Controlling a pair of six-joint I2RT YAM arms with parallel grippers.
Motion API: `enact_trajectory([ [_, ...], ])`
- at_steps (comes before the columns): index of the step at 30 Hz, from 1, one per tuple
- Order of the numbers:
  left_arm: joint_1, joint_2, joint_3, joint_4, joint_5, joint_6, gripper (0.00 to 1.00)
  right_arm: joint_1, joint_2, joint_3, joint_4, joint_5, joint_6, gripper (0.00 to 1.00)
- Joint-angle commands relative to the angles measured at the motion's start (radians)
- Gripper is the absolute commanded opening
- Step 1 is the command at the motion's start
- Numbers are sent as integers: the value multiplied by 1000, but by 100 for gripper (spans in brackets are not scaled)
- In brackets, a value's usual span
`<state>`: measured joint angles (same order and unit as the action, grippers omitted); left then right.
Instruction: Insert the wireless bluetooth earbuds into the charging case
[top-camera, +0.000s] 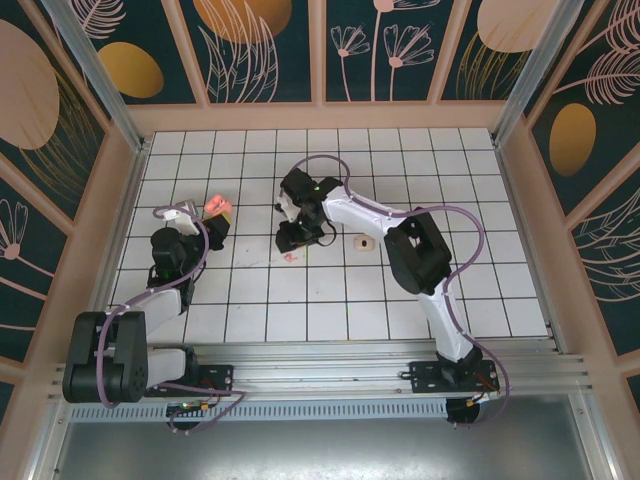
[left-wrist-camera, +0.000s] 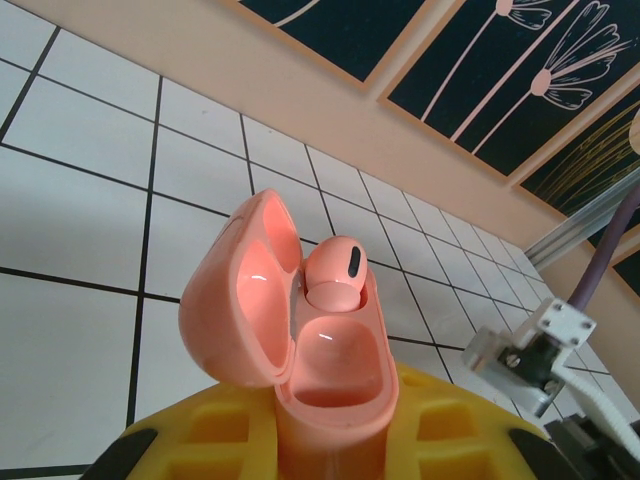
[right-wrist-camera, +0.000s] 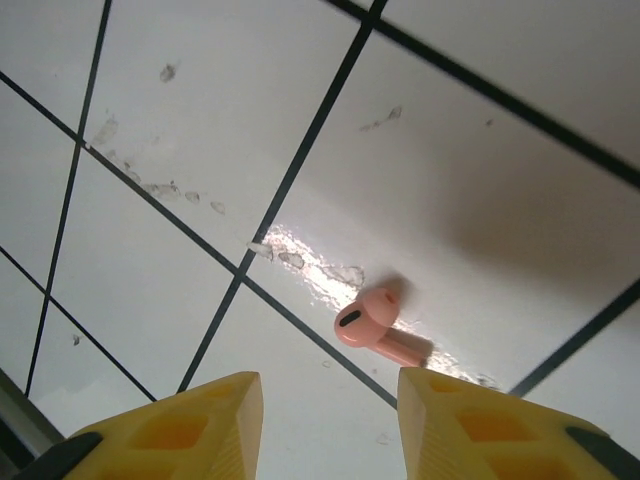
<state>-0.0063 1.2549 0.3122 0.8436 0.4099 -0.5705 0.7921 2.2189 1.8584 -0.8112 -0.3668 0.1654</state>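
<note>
The salmon charging case stands upright with its lid swung open to the left, and my left gripper is shut on its body. One pink earbud sits in the far slot; the near slot is bare. In the top view the left gripper holds the case left of centre. A second pink earbud lies on its side on a white tile, just ahead of my right gripper, whose yellow fingers stand open above it. From above, this earbud lies just below the right gripper.
A small beige case rests on the tiles right of the right gripper. The right arm's black elbow hangs over the middle right. Peach walls ring the tiled floor, with free tiles at the back and the front right.
</note>
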Motion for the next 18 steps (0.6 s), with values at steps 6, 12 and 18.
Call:
enact_trajectory([
  [6, 7, -39, 4, -18, -2, 0, 13, 6, 33, 88, -97, 45, -54, 42],
  [12, 6, -41, 8, -29, -1, 4, 13, 6, 55, 68, -59, 12, -44, 42],
  [18, 6, -39, 13, -31, 2, 6, 13, 6, 65, 25, -27, -6, -38, 44],
])
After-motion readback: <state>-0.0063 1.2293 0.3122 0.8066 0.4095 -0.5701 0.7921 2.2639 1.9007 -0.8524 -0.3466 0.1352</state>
